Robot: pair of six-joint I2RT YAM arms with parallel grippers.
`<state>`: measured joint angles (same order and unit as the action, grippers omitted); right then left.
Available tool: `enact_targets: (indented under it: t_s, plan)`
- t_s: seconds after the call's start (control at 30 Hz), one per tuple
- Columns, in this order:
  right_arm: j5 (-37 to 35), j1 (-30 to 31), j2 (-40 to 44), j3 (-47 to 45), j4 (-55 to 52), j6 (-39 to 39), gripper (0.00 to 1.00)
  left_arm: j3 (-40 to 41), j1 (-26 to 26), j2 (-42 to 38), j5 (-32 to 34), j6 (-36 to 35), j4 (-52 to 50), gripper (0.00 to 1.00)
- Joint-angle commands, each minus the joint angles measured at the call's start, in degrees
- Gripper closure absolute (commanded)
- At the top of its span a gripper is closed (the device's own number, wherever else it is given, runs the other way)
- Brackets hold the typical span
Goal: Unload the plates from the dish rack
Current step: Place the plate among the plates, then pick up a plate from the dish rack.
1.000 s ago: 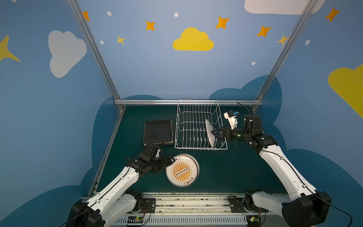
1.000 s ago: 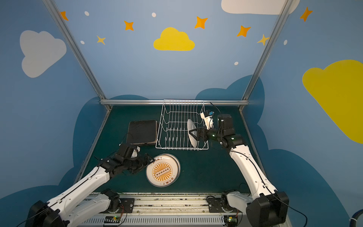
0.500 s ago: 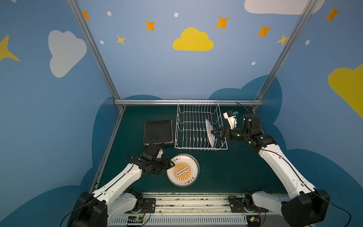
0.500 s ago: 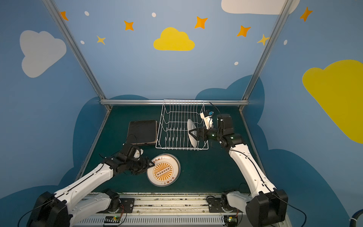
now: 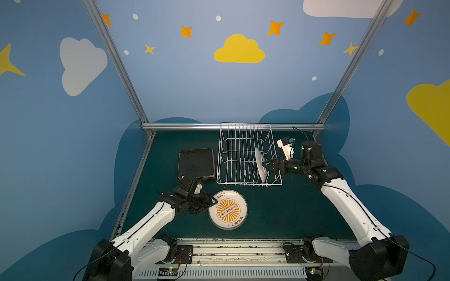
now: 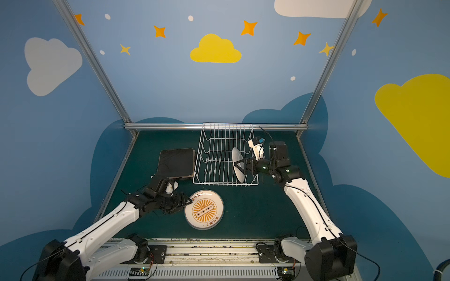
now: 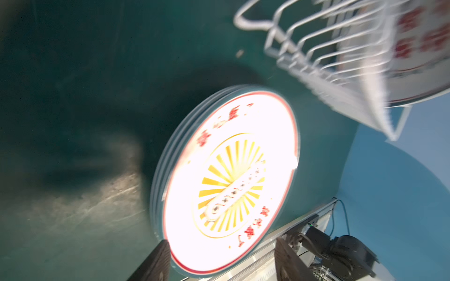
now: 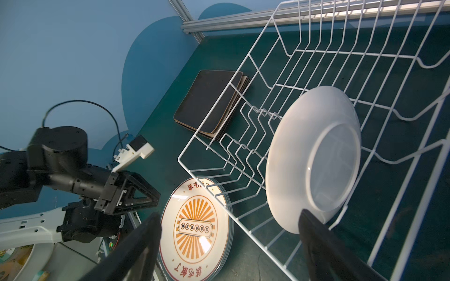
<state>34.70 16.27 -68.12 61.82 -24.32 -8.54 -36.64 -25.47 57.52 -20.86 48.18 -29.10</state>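
1. Nearest the robot's base, a stack of round plates (image 5: 228,209) is laid flat on the dark green mat (image 5: 292,214). The plates are glossy white with thin red rims. The top one is printed with an orange sunburst around a long label, and red characters are set along its edge.
2. The left gripper (image 5: 212,202) is held just beside the left edge of this stack. Its black fingers (image 7: 155,262) are seen apart in the left wrist view, and nothing is clamped between them.
3. Further back on the left, a stack of square plates (image 5: 196,163) with rounded corners is laid flat. Their matt black backs are turned up and pale edges show at the sides.
4. Just to the right of that stack, the dish rack (image 5: 244,124) is set with its long axis running near to far. It is made of thin white wire, with flared sides and rows of upright tines.
5. One round white plate (image 5: 257,155) is stood on edge among the tines near the rack's right side. It is leaned slightly, and its plain back with a raised foot ring is turned toward the right arm.
6. The right gripper (image 5: 265,166) is reached over the rack's right side to this plate's rim. Its jaws are spread wide. One finger (image 8: 316,243) is seen at the rim in the right wrist view, but the plate is not gripped.
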Motion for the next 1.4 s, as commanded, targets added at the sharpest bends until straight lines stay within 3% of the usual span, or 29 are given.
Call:
enact_targets:
  t_s: [0.0,0.33,0.53,0.93,1.23,1.37]
  plan:
    - [-0.68,0.16,1.44,1.28,-0.71,0.80,0.12,-5.58,0.31,-2.21,1.86,-2.76,-1.50,0.32]
    - [-4.60,0.03,3.63,0.87,-2.14,2.92,0.12,-25.50,0.24,6.63,0.87,-10.25,-7.20,0.33]
    - [-11.02,-0.27,7.04,-1.91,-0.60,4.11,0.12,-32.44,-0.19,15.59,-3.97,-9.76,-0.96,0.35]
    - [-14.66,-0.85,8.88,-3.33,-2.97,5.72,0.11,-49.11,-4.87,38.91,-8.89,-8.46,9.97,0.37]
    - [-21.05,-1.40,11.22,-4.65,-3.68,6.36,0.11,-60.58,-9.56,53.78,-8.96,-6.26,7.39,0.40]
    - [-23.15,-1.68,12.12,-6.04,-2.56,5.62,0.11,-65.94,-11.03,58.34,-6.30,-6.26,3.32,0.47]
